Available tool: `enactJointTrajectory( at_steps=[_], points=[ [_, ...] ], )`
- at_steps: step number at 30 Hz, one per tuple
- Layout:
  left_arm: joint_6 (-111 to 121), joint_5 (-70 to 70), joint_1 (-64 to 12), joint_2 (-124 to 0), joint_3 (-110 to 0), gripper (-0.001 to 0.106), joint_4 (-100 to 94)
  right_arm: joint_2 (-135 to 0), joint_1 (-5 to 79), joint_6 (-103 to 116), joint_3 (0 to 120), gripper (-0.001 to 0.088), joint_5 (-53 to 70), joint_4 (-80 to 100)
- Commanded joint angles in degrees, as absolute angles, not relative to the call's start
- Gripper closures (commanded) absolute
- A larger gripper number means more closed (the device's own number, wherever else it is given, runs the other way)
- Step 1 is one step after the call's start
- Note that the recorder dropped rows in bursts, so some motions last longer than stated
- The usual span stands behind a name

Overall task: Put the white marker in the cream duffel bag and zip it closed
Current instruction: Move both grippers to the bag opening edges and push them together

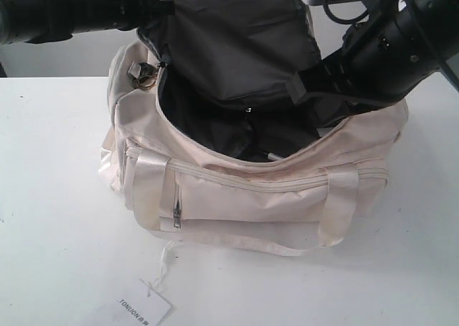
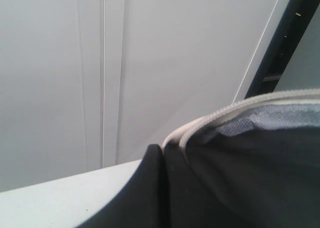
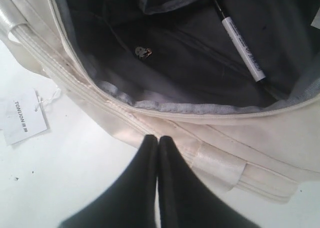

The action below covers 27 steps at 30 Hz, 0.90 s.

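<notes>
White tabletop (image 1: pixel 57 197): the white marker (image 3: pixel 242 47) lies on the black lining (image 3: pixel 190 77) inside the open cream duffel bag (image 1: pixel 251 197). The right gripper (image 3: pixel 158 140) hovers closed and empty by the rim; the left gripper (image 2: pixel 157 150) apparently pinches the raised flap (image 1: pixel 237 46). Zipping remains, which likely means lowering that flap first.

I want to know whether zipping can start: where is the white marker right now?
In the right wrist view, the white marker lies inside the open cream duffel bag, flat on its black lining, just behind the front rim.
</notes>
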<state>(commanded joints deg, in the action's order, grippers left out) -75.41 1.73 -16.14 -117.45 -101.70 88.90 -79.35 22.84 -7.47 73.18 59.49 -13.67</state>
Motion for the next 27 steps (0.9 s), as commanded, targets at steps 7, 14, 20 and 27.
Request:
enactJointTrajectory(
  at_steps=[7, 14, 20, 27],
  points=[
    [-75.41, 1.49, -16.14, -117.45, -101.7, 0.105, 88.9, -79.35, 22.84, -7.47, 73.18, 0.0868, 59.65, -13.67],
    [-75.41, -9.57, -16.14, -116.06, -101.7, 0.105, 87.03, -79.35, 22.84, -7.47, 73.18, 0.0868, 59.78, -13.35],
    [-75.41, -16.62, -16.14, -113.98, -101.7, 0.105, 82.85, -79.35, 22.84, -7.47, 73.18, 0.0868, 59.78, -13.23],
    [-74.32, -28.11, -16.14, -112.33, -101.7, 0.105, 78.24, -79.35, 22.84, -7.47, 73.18, 0.0868, 59.66, -13.12]
  ],
)
